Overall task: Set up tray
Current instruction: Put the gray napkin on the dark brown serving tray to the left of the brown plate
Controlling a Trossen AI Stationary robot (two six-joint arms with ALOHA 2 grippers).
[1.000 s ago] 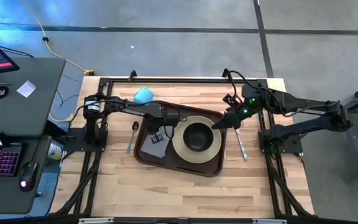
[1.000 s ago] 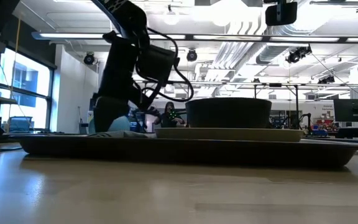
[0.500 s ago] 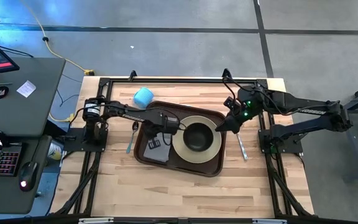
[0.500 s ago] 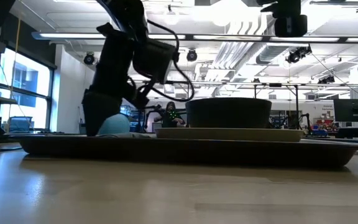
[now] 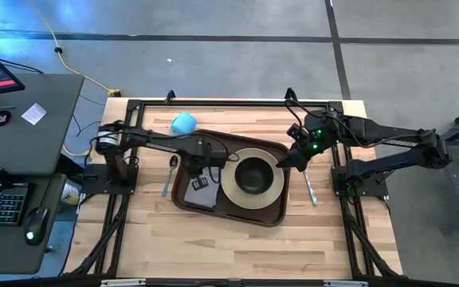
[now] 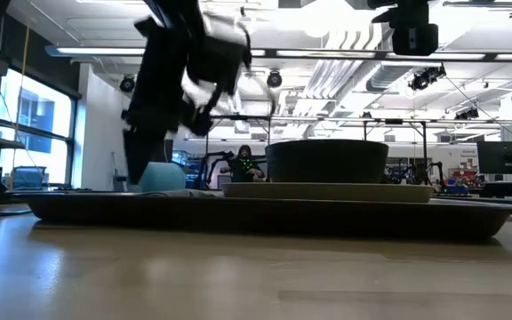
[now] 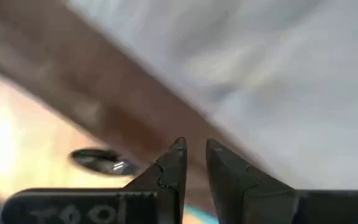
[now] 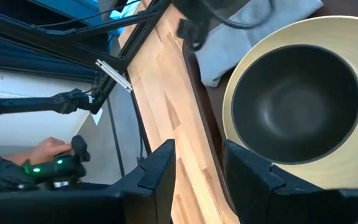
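Observation:
The dark brown tray point(image 5: 271, 209) point(image 6: 238, 213) lies flat in the middle of the table. On it rests a round beige plate point(image 5: 231, 188) with a dark bowl point(image 5: 253, 174) point(image 8: 297, 102) standing on it. A grey napkin point(image 5: 202, 194) point(image 7: 291, 81) lies flat on the tray's left part. My left gripper point(image 5: 198, 180) point(image 7: 194, 148) hovers over the napkin near the tray's left rim, its fingers only a narrow gap apart. My right gripper point(image 5: 281, 163) point(image 8: 197, 165) is open above the plate's right rim. Neither touches anything.
A spoon point(image 5: 169, 177) point(image 7: 101, 160) lies on the wood left of the tray. A light blue cup point(image 5: 184, 123) point(image 6: 163, 178) sits near the far edge. Another piece of cutlery point(image 5: 310, 187) lies right of the tray. In the right wrist view, a person's hand point(image 8: 48, 149) shows beyond the table.
My left gripper has moved only slightly over the napkin, rising a little at the end. The tray, plate and bowl have stayed where they were; the napkin has shifted slightly.

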